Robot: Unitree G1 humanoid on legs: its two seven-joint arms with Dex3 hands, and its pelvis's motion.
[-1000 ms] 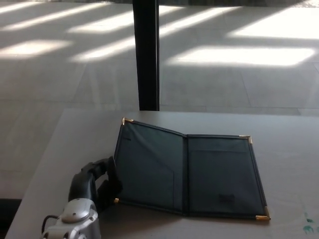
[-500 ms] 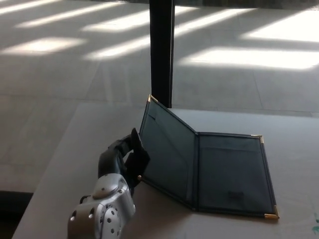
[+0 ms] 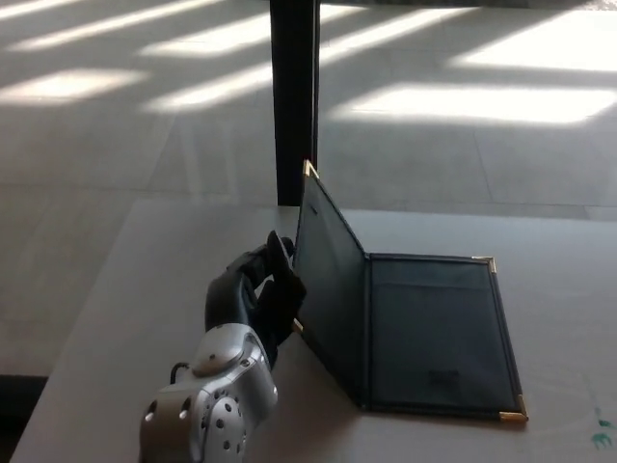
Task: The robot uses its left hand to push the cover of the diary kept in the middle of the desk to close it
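The left hand presses against the outer face of the diary's left cover, fingers spread and grasping nothing. The cover stands steeply tilted; the right half lies flat in the middle of the desk.

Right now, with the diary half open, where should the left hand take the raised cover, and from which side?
On the raised left cover, at its outer face near the free edge, coming from the robot's left where the left hand is. The cover stands steeply, hinged at the spine, so pushing rightward there probably folds it shut.
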